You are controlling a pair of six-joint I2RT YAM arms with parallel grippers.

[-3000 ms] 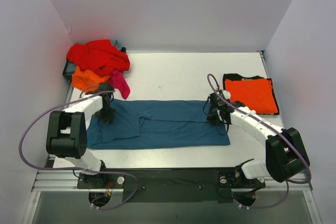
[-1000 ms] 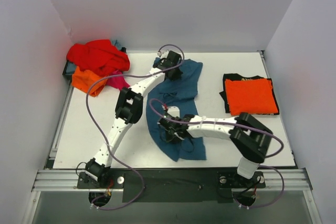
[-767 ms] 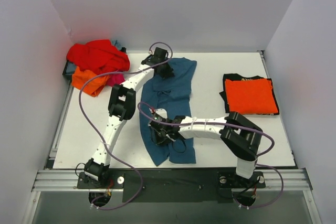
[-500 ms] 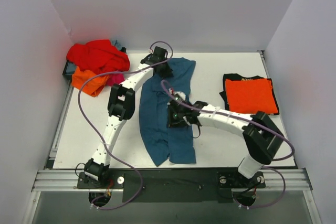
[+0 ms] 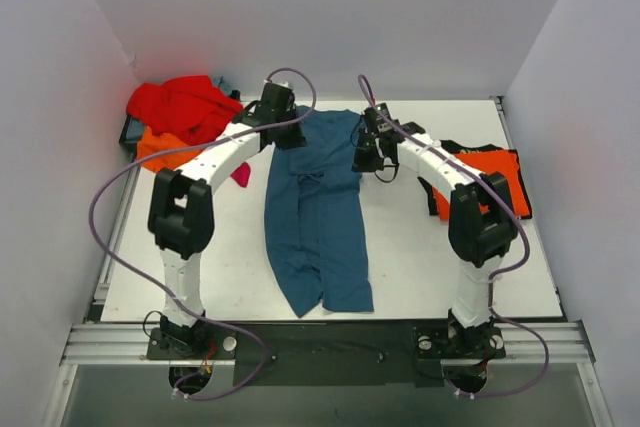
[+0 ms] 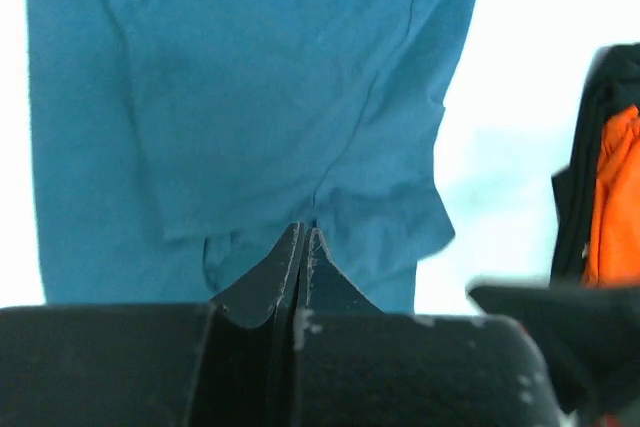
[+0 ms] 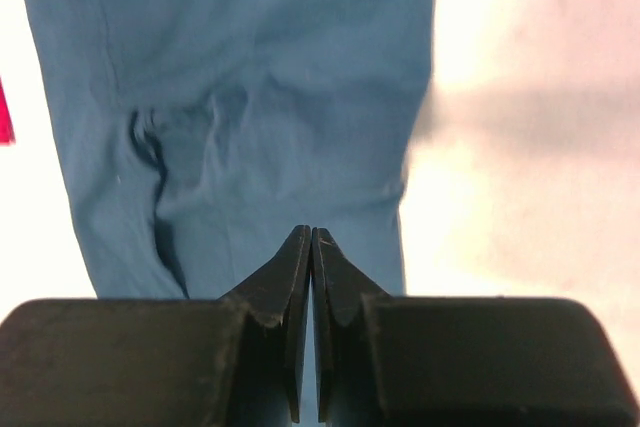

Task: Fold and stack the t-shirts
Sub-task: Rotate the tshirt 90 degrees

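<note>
**Finding 1: placement.** The teal blue fabric t-shirt (image 5: 315,217) lies as a long narrow strip down the middle of the white desk (image 5: 430,267), running from the far edge toward the near edge. Your left pincer (image 5: 283,137) hovers above its far-left part and your right pincer (image 5: 364,159) by its right edge. Each has its fingers pressed together in the air above the cloth. I judge that you hold nothing and are moving both pincers above the strip, ready for a fold toward the near edge.

**Finding 2: other garments.** A folded orange t-shirt (image 5: 490,182) rests on a folded black t-shirt (image 5: 447,148) near the right edge, and this is the stack. A loose red t-shirt (image 5: 180,107), a crumpled orange t-shirt (image 5: 155,150) and a magenta pink t-shirt (image 5: 241,175) are heaped at the far-left corner, not yet folded.

**Finding 3: views compared.**
- The overhead view gives you the whole layout, including the uneven near end of the strip, but it does not resolve the jaws.
- The left wrist view shows the fingertips meeting with no gap above a seam of teal cloth, and the stack at its right margin.
- The right wrist view shows the same closed tips, with wrinkles bunched beyond them that the overhead view barely shows.
</note>
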